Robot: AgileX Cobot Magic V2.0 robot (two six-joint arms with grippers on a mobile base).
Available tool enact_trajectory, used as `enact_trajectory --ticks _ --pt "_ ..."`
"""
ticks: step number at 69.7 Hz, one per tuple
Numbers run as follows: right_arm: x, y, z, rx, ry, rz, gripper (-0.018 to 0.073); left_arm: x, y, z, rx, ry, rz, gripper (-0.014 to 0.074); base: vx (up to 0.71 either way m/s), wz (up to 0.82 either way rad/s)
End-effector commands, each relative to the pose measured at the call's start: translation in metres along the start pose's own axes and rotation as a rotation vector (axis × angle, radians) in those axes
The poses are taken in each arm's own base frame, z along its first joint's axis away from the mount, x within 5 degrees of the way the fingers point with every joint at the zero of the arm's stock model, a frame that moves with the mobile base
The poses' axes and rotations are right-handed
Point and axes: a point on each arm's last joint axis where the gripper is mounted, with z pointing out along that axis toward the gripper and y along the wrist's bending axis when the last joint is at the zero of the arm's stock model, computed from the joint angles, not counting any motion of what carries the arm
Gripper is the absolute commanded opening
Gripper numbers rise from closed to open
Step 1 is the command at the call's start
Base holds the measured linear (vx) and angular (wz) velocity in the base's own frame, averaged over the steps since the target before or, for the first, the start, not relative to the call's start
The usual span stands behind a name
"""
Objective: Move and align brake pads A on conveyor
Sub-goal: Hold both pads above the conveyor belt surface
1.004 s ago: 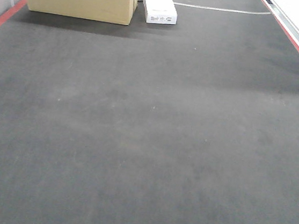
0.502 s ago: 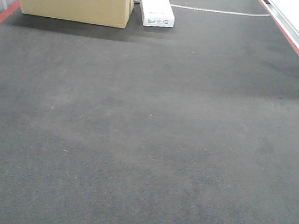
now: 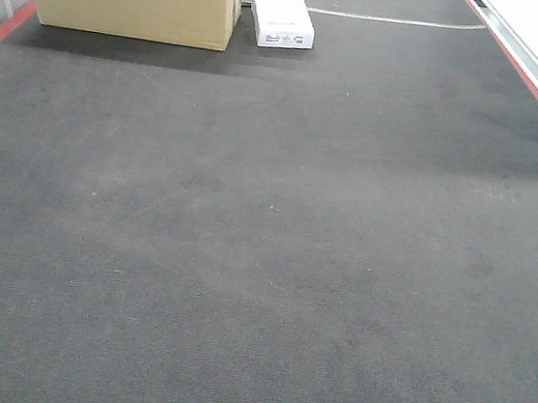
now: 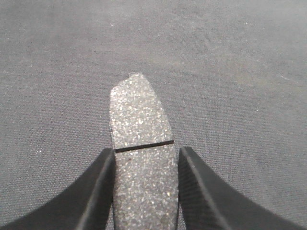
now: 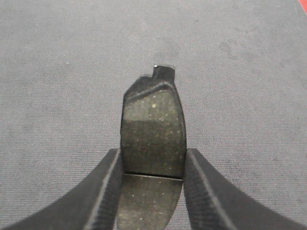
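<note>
Speckled grey brake pads (image 4: 140,115), dark grey conveyor (image 3: 262,259), red edge strips (image 3: 530,83)

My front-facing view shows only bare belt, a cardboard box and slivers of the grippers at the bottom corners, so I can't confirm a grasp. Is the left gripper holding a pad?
Observer: Yes. In the left wrist view the left gripper is shut on a brake pad, its speckled grey face and groove turned to the camera.
Operator: And the right side?
Observer: The right gripper is shut on a second brake pad, which looks darker and has a small tab at its far end, over the conveyor.
</note>
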Motion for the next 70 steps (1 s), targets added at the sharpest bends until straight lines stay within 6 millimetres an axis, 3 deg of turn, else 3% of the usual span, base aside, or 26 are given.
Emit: enact_trajectory --ticks 1,48,59,70 --pt "-0.016 -0.001 -0.005 0.008 -0.113 -0.009 0.0152 -0.016 -0.004 -0.005 0.029 -0.109 -0.001 0.0065 0.0 0.0" --pt "-0.016 -0.001 -0.005 0.008 -0.113 -0.009 0.0152 -0.023 -0.007 -0.004 0.062 -0.171 -0.035 0.0067 0.0 0.0" --pt "-0.016 -0.001 -0.005 0.008 -0.113 -0.009 0.0152 -0.035 -0.011 0.015 0.073 -0.133 -0.067 0.0073 0.0 0.0" --pt "-0.016 -0.001 -0.005 0.008 -0.113 -0.009 0.0152 -0.051 -0.016 0.049 0.047 -0.007 -0.035 0.008 0.0 0.0"
